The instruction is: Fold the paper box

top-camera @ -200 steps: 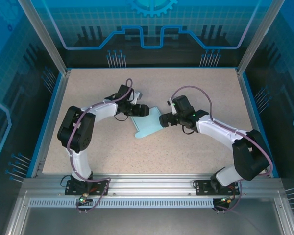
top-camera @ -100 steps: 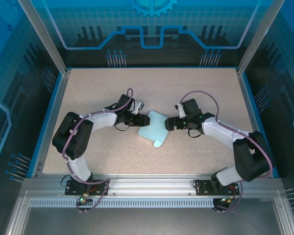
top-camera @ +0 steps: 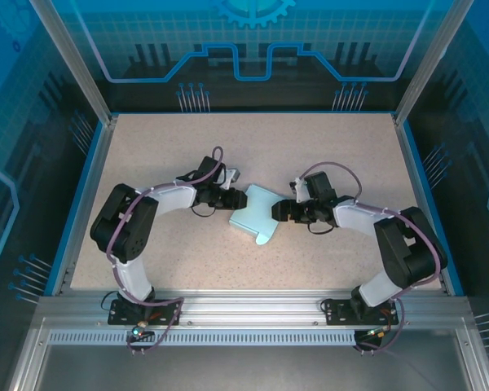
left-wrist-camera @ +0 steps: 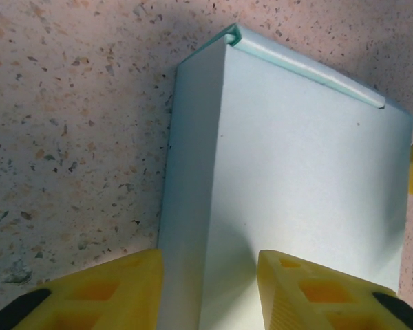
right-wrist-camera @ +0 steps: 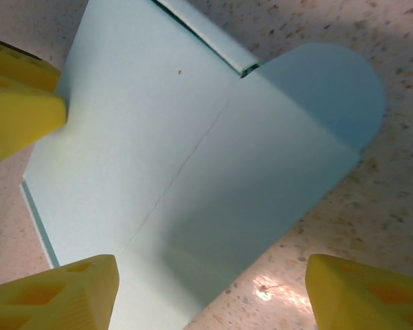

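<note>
while the paper box lies flat in the middle of the table, the left gripper stands half-spread astride the box's folded left edge, a finger on each side of the crease. the right gripper gapes wide at the opposite edge, one finger over card, the other over bare table.

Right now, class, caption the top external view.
Left gripper and right gripper flank the pale-blue paper box on the speckled table.
</note>
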